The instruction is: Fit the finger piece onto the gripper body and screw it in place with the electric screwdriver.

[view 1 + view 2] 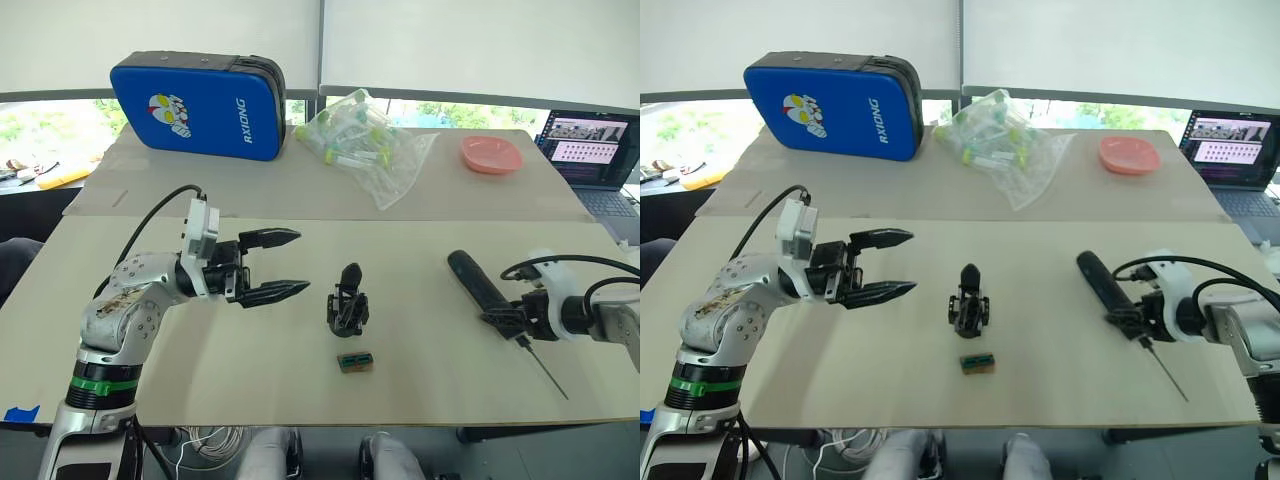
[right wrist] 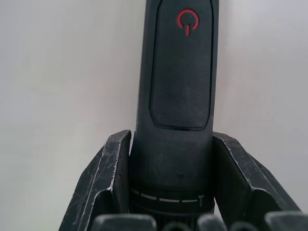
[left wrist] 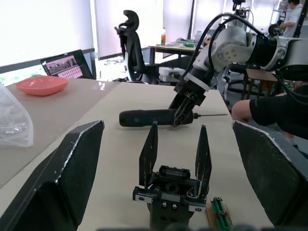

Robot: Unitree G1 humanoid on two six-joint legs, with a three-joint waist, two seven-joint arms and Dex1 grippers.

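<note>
Black electric screwdriver (image 1: 484, 287) sits pinched in my right gripper (image 1: 508, 318), left gripper (image 1: 282, 264) spread empty near mid-frame gripper body (image 1: 348, 303); screwing apparently remains.

Scuffed silver-grey jointed left arm (image 1: 125, 300) with green ring, black cable and white wrist block; black two-fingered left gripper (image 1: 285, 265).

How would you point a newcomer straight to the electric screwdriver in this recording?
Start at the pale front table and look to its right side, below the pink dish. There the right hand grips the electric screwdriver near its bit end. It is the longest black item, a pen-like cylinder ending in a thin metal bit.
</note>
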